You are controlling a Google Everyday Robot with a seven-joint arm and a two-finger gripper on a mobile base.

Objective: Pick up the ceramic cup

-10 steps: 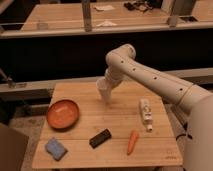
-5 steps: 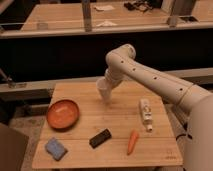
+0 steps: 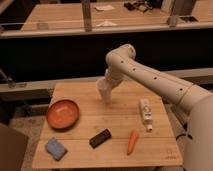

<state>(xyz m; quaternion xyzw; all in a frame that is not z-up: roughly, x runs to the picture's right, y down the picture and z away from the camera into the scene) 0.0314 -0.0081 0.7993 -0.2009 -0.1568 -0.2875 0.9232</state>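
The ceramic cup (image 3: 103,91) is small, pale grey-white and handleless. It hangs slightly tilted at the end of my arm, over the far middle of the wooden table (image 3: 120,122). My gripper (image 3: 106,85) comes down from the upper right and is shut on the cup's upper part. The cup is well above the tabletop, with a shadow under it. The arm hides most of the gripper.
An orange bowl (image 3: 63,113) sits at the left. A blue sponge (image 3: 55,148) lies at the front left, a black block (image 3: 100,138) at the front middle and a carrot (image 3: 132,141) beside it. A white labelled bottle (image 3: 145,111) lies at the right.
The cup and gripper have stayed almost in place, perhaps a touch higher. Nothing else on the table has moved.
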